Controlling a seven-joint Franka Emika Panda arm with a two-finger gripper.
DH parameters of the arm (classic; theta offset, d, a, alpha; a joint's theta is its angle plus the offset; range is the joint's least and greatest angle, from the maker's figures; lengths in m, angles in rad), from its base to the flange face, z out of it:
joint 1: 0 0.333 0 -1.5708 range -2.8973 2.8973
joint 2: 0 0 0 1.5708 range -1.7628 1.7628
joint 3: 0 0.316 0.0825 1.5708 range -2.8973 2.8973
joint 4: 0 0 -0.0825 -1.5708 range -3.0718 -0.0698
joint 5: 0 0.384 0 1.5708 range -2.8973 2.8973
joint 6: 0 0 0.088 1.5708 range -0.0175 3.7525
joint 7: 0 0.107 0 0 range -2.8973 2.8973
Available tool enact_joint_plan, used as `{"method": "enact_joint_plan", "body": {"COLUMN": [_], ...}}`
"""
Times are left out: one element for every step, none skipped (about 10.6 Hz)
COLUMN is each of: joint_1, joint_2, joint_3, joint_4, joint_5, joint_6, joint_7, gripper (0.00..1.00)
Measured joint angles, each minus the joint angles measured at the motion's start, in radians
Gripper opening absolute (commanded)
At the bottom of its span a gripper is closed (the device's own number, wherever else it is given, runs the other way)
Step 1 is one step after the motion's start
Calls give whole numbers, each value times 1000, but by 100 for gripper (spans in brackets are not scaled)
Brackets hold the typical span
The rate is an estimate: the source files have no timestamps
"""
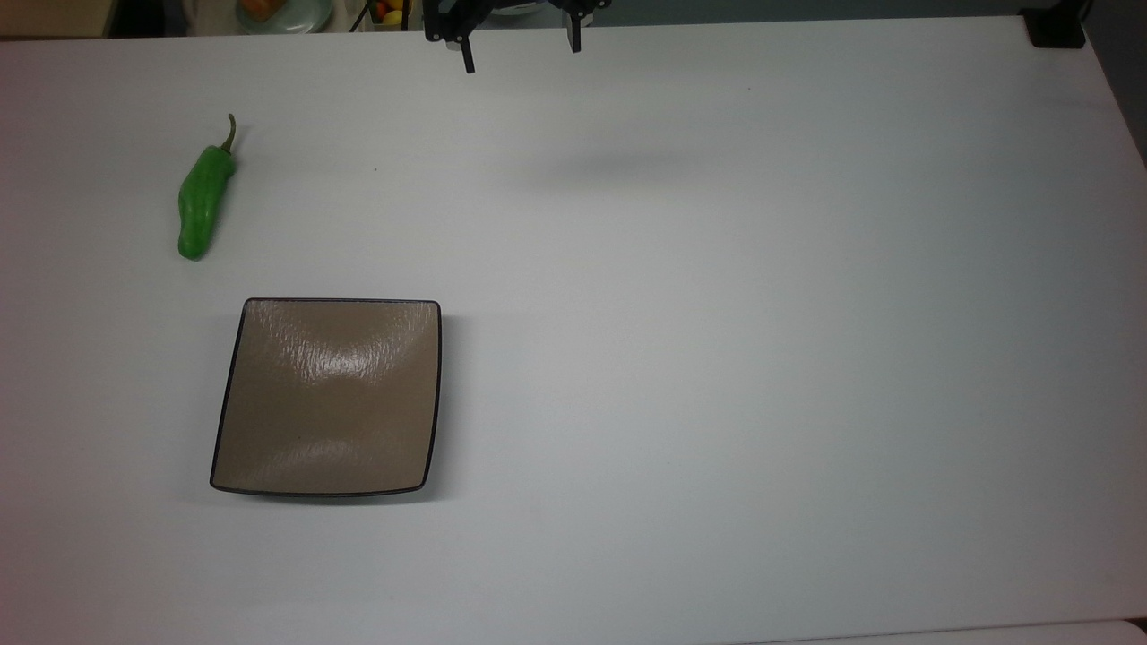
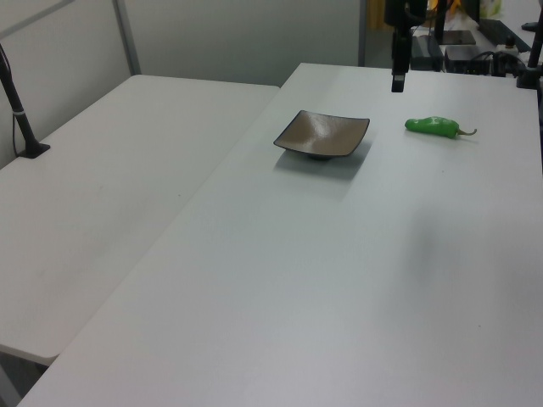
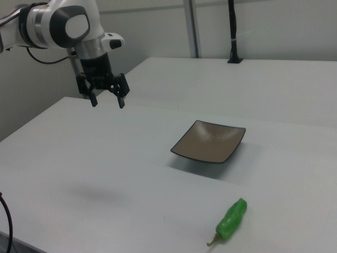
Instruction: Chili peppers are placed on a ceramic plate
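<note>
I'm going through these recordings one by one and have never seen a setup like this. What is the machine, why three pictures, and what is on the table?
All three pictures show one moment, taken by three cameras placed around the table. The top view looks straight down; the left view and right view look across from opposite sides.

The machine is a robot arm, white and grey. At its end is a gripper with two black fingers, standing open and holding nothing, raised above the table.

On the white table lie two things, apart from each other: a square tan-brown ceramic plate with a dark rim and nothing on it, and a green chili pepper with a thin stem. The pepper is not yet on the plate.
</note>
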Motion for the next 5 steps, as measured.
{"method": "enact_joint_plan", "body": {"joint_1": [-1, 0, 0, 0, 0], "joint_2": [-1, 0, 2, 4, 6], "joint_3": [0, 0, 0, 0, 1], "joint_4": [0, -1, -1, -1, -1], "joint_5": [0, 0, 0, 0, 0], "joint_6": [0, 0, 0, 0, 0], "joint_7": [0, 0, -1, -1, -1], "gripper": [100, 100, 100, 100, 100]}}
